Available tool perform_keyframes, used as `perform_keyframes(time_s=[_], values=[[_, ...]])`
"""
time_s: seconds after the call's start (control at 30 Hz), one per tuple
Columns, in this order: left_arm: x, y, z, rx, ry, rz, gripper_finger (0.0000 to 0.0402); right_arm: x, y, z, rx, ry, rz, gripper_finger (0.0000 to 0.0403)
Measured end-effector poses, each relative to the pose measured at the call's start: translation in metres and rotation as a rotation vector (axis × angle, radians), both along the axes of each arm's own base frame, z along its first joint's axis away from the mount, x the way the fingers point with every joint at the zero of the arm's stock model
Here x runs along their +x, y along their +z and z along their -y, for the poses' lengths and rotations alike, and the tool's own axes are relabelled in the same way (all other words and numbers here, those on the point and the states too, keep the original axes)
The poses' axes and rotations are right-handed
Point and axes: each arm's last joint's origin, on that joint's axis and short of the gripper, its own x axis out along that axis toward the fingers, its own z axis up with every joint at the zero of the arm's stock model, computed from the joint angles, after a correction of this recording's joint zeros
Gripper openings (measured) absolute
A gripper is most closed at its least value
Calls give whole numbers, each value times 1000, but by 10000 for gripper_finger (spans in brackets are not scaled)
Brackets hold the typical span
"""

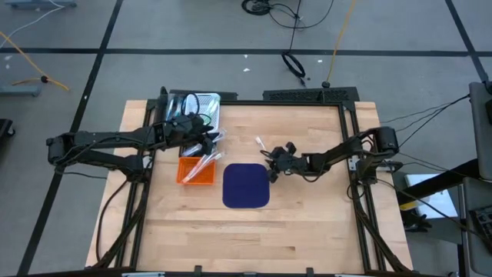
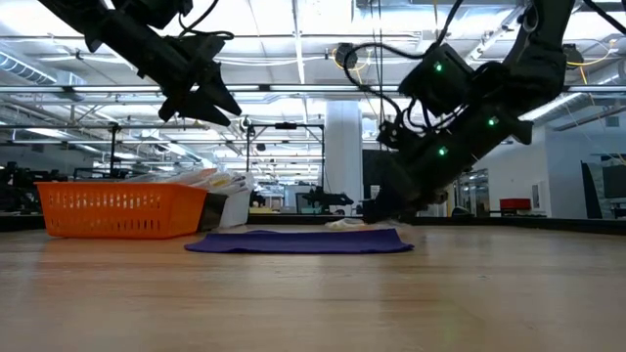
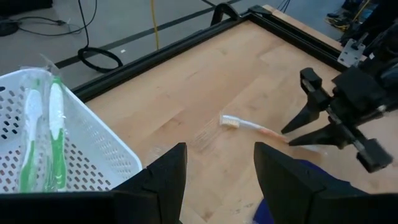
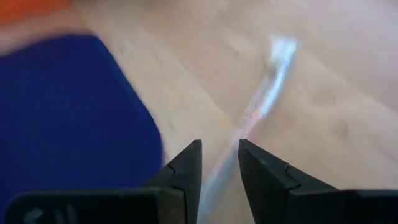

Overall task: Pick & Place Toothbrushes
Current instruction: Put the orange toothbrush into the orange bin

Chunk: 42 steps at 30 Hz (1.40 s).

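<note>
High view: no legible labels.

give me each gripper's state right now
left gripper: open, empty, above the white plastic basket.
right gripper: jaws open astride the thin pink-and-white toothbrush on the wooden table, not gripping yet.

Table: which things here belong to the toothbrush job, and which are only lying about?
Job:
- loose toothbrush on the wood
- toothbrushes in the orange basket
- green toothbrushes in the white basket
- right tool

Lying about:
- blue mat
- cables on the floor
</note>
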Motion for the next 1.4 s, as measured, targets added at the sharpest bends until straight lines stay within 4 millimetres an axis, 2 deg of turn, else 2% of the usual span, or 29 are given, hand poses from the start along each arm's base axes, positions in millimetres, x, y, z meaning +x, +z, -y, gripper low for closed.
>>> perform_keyframes(time_s=[0.23,0.4,0.6,0.9,1.13,1.23,1.4], values=[[0,0,0,-1,1,1,189,-5,-7,0,36,-45,-58,85],[0,0,0,-13,8,8,189,-5,-7,1,29,-64,-62,19],[2,1,6,-16,-15,17,189,-4,0,0,0,-27,-31,3],[11,9,27,7,-116,109,189,-6,61,-3,-98,70,184,1],[27,14,48,40,-221,218,189,-12,113,-20,-205,176,452,1],[40,13,57,75,-270,284,189,-13,125,-28,-242,221,532,1],[59,12,70,156,-333,416,189,-13,127,-35,-256,245,557,1]])
